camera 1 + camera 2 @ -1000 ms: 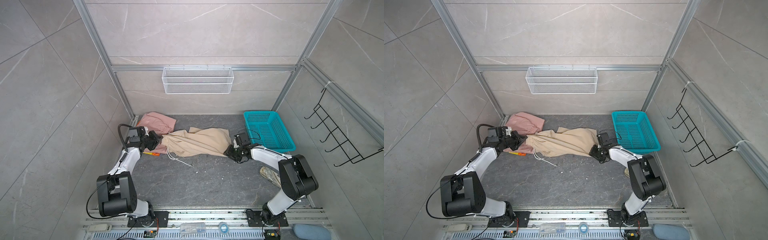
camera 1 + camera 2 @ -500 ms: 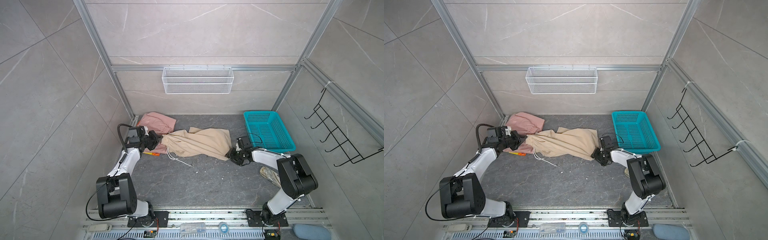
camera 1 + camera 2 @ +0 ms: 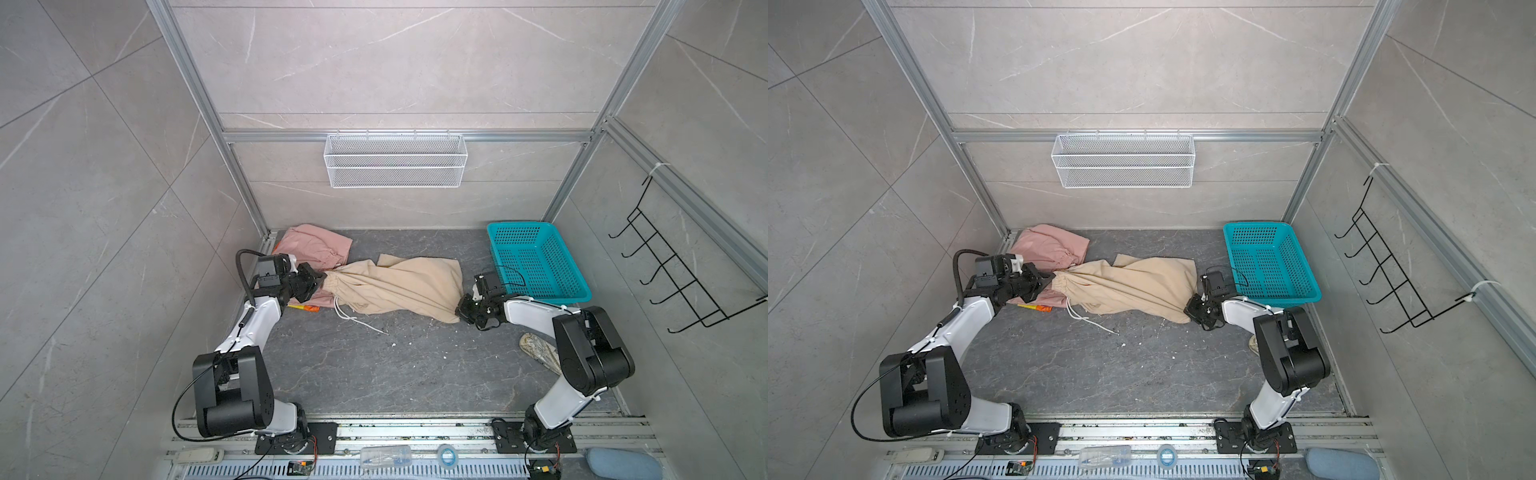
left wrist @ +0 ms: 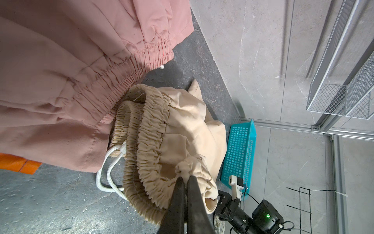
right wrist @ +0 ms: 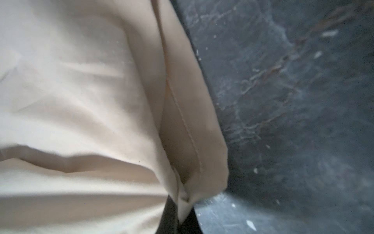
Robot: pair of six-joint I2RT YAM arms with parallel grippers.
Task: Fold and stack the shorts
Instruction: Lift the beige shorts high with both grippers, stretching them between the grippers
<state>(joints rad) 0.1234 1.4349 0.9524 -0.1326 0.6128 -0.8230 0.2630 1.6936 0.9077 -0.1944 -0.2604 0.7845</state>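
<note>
I see teal basket, beige shorts beside it on the table, left end effector clamped on waistband, right end effector closed on hem corner.

Left gripper: the waistband of the drawstring shorts is pinched between its tips.
Right gripper: pinches a hem corner of the same shorts, which stretch from it across the floor to the left gripper.
Second shorts: just behind the left gripper, touching the waistband.
Third shorts: an edge pokes out from under the second shorts, in front of the left gripper.
Cord: on the floor, in front of the left gripper.
Basket: just behind the right gripper, on its outer side.
</note>
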